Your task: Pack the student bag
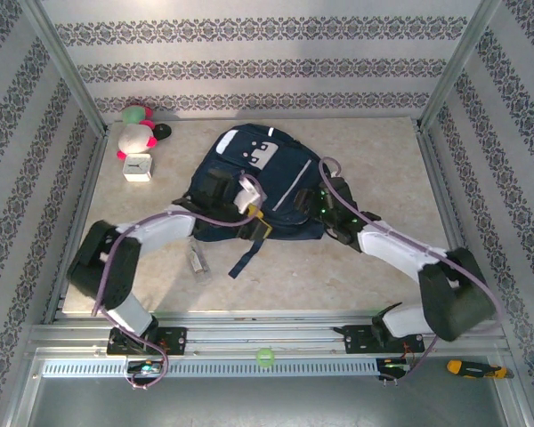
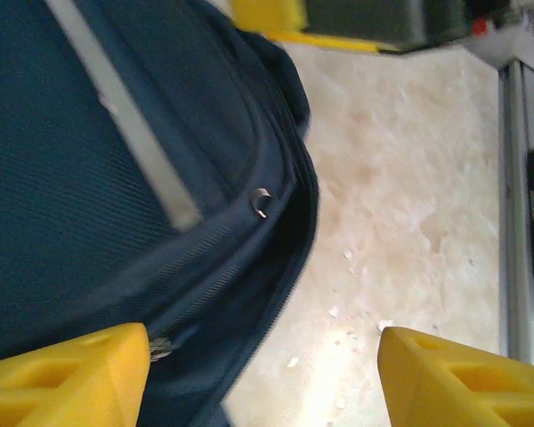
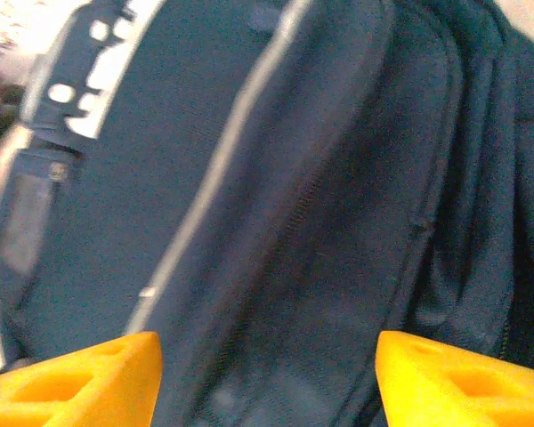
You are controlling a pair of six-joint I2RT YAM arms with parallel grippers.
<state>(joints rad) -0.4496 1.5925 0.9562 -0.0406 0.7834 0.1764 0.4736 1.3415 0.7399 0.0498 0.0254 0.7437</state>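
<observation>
Student bag [image 1: 258, 182]: navy, lying flat about mid-table, front face up; grey-white patch at its far end, dark strap [image 1: 243, 260] trailing off the near edge toward the arms
Table [image 1: 374, 267]: pale marbled top; bare surface just right of the bag's edge in the left wrist view
Left gripper [image 2: 262, 378]: jaws spread wide, nothing clamped; the bag's rounded edge and a strip of table lie between the yellow fingers [image 2: 71, 378]; in the top view it sits at the bag's near edge, roughly centre
Right gripper [image 3: 267, 378]: jaws spread wide, nothing clamped; hangs over the bag's right side, navy fabric folds beneath it; contact with the fabric cannot be told, view blurred
White stripe [image 2: 129, 133]: runs diagonally across the panel close to the left gripper
Zipper pull [image 2: 261, 203]: small metal tab on the seam just beside the stripe's lower end
Plush toy [image 1: 138, 129]: pink, white and green, far left corner of table, well apart from bag
White cube [image 1: 138, 167]: just in front of the plush toy
Clear item [image 1: 198, 260]: lies on the table left of the strap; kind unclear
Green ring [image 1: 265, 358]: on the front rail between the arm bases
Screwdriver [image 1: 470, 367]: orange handle, on the rail at near right
</observation>
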